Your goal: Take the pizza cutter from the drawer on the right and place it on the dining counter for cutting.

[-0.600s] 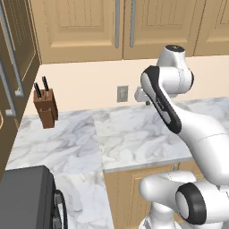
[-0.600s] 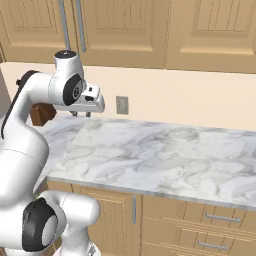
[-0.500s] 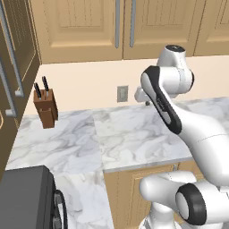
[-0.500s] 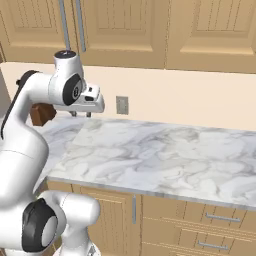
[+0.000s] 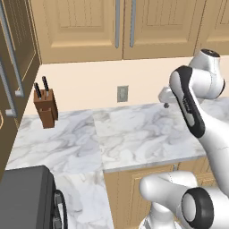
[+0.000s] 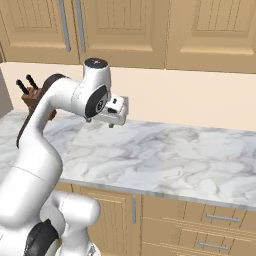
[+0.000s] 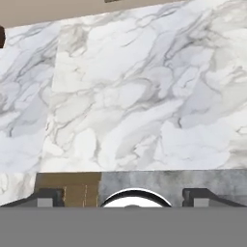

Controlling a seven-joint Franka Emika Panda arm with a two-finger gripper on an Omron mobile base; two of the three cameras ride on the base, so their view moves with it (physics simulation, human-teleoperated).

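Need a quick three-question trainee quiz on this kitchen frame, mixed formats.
1. True or false: the gripper is holding a utensil.
2. The knife block stands where on the marble worktop? A) front edge B) back, near the wall C) beside the drawers
3. Fill in: the wall socket sits on the wall below the upper ____.

Key: 1 false, its jaws are open and hold nothing; 2 B; 3 cabinets.

Gripper [image 6: 114, 125]: we see it held above the marble worktop [image 6: 165, 160], jaws apart, nothing between them.
Knife block [image 6: 34, 97]: we note it at far left, against the wall, partly behind the arm.
Wall cabinets [image 6: 125, 25]: closed.
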